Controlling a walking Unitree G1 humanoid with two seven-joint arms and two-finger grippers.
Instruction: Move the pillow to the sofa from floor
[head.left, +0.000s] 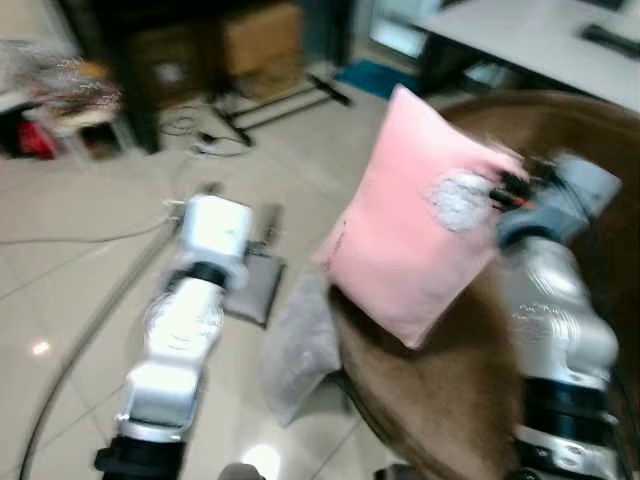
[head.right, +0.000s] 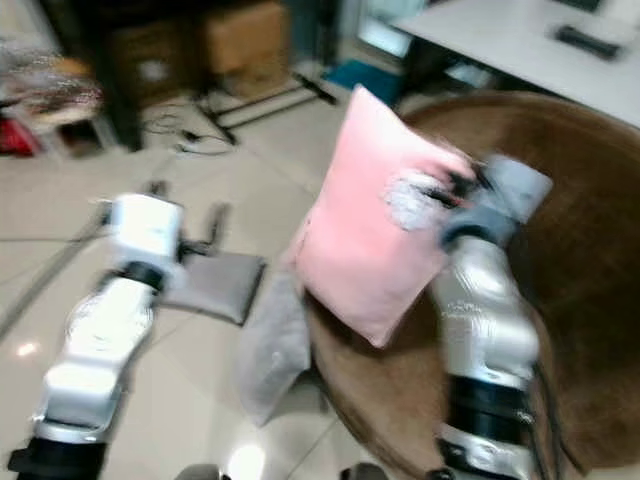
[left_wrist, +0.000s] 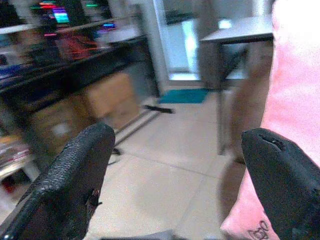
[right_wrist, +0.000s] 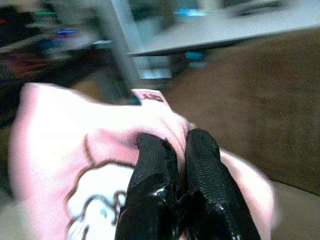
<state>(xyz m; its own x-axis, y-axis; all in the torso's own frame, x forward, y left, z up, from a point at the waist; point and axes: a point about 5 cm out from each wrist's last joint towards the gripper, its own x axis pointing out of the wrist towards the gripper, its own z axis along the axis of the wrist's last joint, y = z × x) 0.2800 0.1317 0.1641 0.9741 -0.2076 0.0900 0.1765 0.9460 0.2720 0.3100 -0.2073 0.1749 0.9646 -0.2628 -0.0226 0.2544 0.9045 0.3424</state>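
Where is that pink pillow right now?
The pink pillow is off the floor, pinched by the right gripper over the brown sofa's edge, right of the grey cushions below.

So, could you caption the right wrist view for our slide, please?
Right gripper shut on the pink pillow, beside the brown sofa.

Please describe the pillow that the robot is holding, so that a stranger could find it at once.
Look at the round brown sofa on the right. Above its front edge, the right gripper pinches a square pink pillow with a white patch. The pillows on the floor beside it are grey.
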